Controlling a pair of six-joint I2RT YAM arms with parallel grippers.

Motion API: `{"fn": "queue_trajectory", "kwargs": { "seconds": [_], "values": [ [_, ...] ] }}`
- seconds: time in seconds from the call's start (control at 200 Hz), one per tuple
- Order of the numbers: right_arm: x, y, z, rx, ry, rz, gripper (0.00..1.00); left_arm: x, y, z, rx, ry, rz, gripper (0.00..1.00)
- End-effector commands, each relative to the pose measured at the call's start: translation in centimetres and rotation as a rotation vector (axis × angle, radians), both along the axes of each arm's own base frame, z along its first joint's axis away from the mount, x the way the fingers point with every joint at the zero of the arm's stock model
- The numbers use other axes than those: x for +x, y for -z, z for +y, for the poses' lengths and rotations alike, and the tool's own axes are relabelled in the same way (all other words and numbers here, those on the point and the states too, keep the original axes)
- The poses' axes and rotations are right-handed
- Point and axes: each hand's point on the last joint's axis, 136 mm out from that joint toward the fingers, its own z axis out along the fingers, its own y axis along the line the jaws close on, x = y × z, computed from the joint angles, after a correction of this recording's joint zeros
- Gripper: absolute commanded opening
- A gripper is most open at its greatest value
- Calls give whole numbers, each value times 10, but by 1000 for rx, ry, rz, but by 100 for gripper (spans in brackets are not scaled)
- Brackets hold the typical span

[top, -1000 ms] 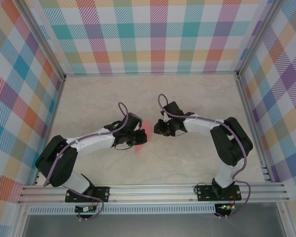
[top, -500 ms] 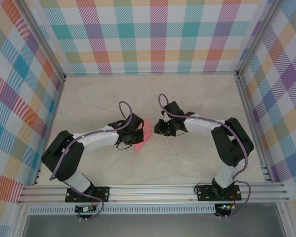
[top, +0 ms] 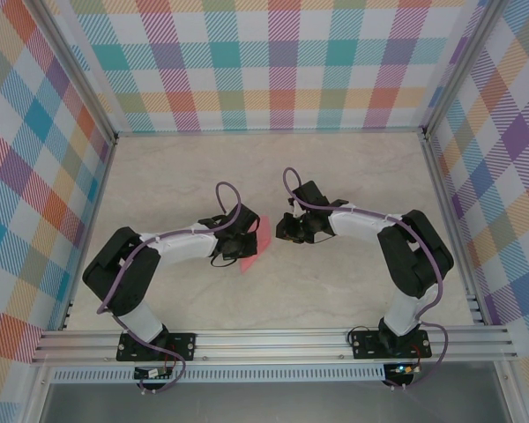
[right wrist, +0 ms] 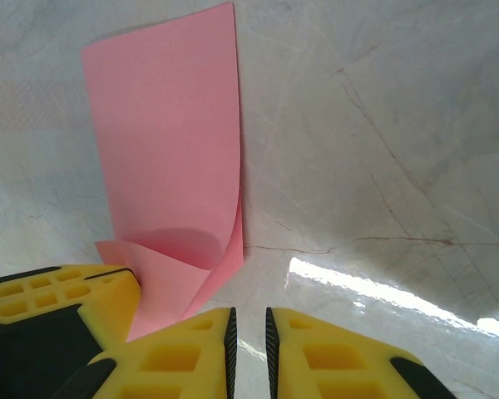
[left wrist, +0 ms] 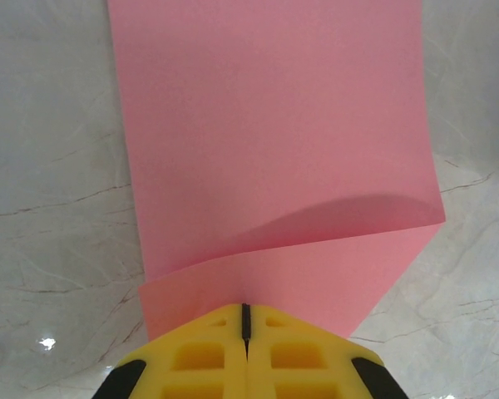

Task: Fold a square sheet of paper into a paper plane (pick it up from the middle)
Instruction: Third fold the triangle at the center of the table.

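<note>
paper (left wrist: 266, 141) | salmon-pink, folded over | lying flat, near edge curling up
</note>
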Motion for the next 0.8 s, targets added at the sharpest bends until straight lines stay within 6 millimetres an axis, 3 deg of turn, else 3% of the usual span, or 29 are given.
{"fn": "queue_trajectory", "kwargs": {
  "seconds": [0.0,0.4,0.795],
  "values": [
    [-1,-15,5,33,-15,-20,19,2,1,2,30,-15,4,2],
    [-4,-13,16,60,-49,-8,19,-1,9,9,69,-23,22,1],
    [-12,-12,46,138,-105,27,14,-4,17,12,89,-30,45,1]
  ]
}}
